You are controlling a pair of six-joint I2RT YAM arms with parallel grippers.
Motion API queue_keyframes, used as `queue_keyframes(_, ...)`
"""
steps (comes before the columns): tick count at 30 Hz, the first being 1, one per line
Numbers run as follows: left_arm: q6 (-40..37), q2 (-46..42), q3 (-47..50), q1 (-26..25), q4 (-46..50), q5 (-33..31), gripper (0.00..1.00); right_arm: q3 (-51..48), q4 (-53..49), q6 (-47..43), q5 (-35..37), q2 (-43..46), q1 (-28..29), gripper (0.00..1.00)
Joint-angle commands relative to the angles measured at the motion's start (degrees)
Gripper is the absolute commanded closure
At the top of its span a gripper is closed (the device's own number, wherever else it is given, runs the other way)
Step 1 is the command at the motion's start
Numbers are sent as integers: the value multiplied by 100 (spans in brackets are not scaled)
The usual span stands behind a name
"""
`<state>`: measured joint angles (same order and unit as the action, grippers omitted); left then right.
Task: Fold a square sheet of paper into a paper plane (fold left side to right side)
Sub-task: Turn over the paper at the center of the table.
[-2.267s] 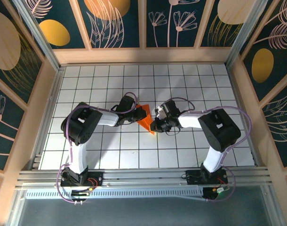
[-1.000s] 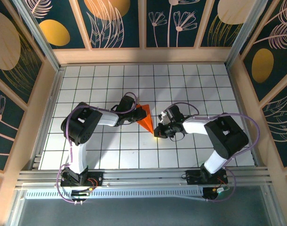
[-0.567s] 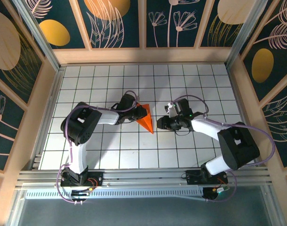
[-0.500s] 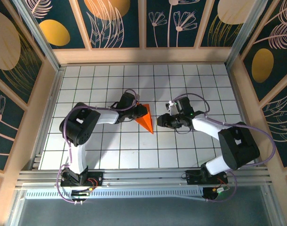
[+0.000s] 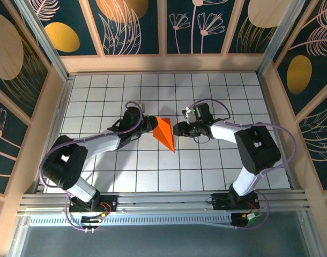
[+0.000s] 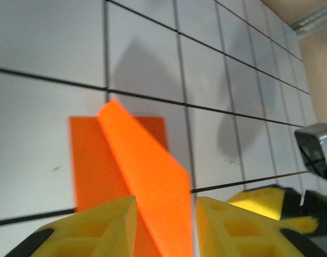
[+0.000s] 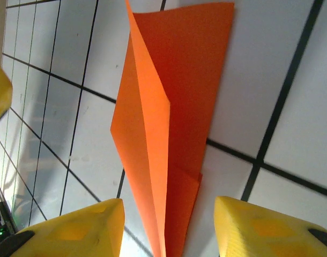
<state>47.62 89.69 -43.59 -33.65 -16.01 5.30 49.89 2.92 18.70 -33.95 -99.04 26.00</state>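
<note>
The square sheet of paper (image 5: 165, 134) lies on the white grid table (image 5: 222, 96) as a bright orange pointed dart with layered creases, its tip toward the near edge. My left gripper (image 5: 151, 126) is at its left edge. In the left wrist view the yellow fingers (image 6: 94, 227) stand apart, with a raised flap of the paper (image 6: 145, 160) between them. My right gripper (image 5: 177, 129) is at the dart's right edge. Its jaws (image 7: 169, 233) are open and straddle the narrow end of the paper (image 7: 174, 107) without touching it.
Wooden walls (image 5: 51, 123) close in the table on the left, right and far sides. An aluminium rail (image 5: 163, 201) with both arm bases runs along the near edge. The two grippers face each other less than two tiles apart.
Both grippers were shut a second ago and now stand open. The right gripper moved from the dart's tip up along its right side. The left arm's elbow swung down and left.
</note>
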Motion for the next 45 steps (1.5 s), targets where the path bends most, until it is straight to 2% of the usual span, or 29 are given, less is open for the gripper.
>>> queue_keyframes(1, -25, -346, 325, 32, 135, -532, 64, 322, 358, -168, -205, -315, 80, 52)
queue_keyframes(13, 59, -800, 660, 30, 218, -811, 62, 527, 718, -140, -339, -850, 230, 58)
queue_keyframes(16, 37, -913, 624, 33, 290, -895, 61, 521, 797, -138, -399, -844, 235, 67)
queue_keyframes(22, 76, -1304, 694, 26, 305, -1048, 58, 512, 833, -333, -445, -693, 199, 99)
queue_keyframes(27, 121, -1765, 939, 26, -28, -1007, 55, 471, 1022, -446, -675, -305, -5, 100)
queue_keyframes(31, 40, -2217, 1213, 30, -716, -652, 51, 463, 1177, -459, -1330, 17, -272, 100)
queue_keyframes(36, 79, -2809, 1539, 45, -1605, -243, 34, 323, 1811, 41, -2501, 358, -591, 100)
queue_keyframes(39, 107, -3006, 1632, 51, -2134, 239, 19, 339, 1810, 124, -2885, 548, -606, 100)
queue_keyframes(41, 160, -3061, 1665, 55, -2451, 516, 15, 336, 1808, 193, -3071, 690, -601, 100)
queue_keyframes(45, 276, -2982, 1723, 52, -3048, 984, 14, 285, 1899, 412, -3423, 931, -585, 100)
